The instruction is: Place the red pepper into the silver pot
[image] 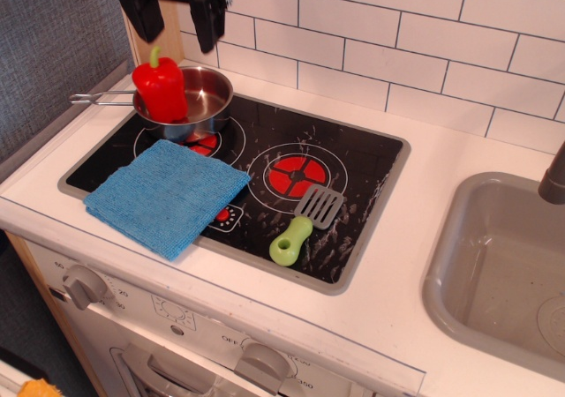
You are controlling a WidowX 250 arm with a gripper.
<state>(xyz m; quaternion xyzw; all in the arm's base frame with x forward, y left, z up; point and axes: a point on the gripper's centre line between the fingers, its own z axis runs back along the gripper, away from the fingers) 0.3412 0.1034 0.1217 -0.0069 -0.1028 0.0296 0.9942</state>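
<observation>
The red pepper [161,88] stands upright inside the silver pot [205,97], leaning on its left rim, green stem pointing up. The pot sits on the back left burner of the black stovetop [353,176], its thin wire handle [97,99] pointing left. My gripper [179,28] is above and slightly behind the pot, near the top edge of the view. Its two black fingers [210,22] are spread apart and hold nothing. It is clear of the pepper.
A blue cloth [166,196] lies on the front left of the stovetop. A spatula with a green handle [305,223] lies near the front middle. A grey sink [503,265] is at the right. White tiled wall stands behind. Oven knobs [84,284] are below.
</observation>
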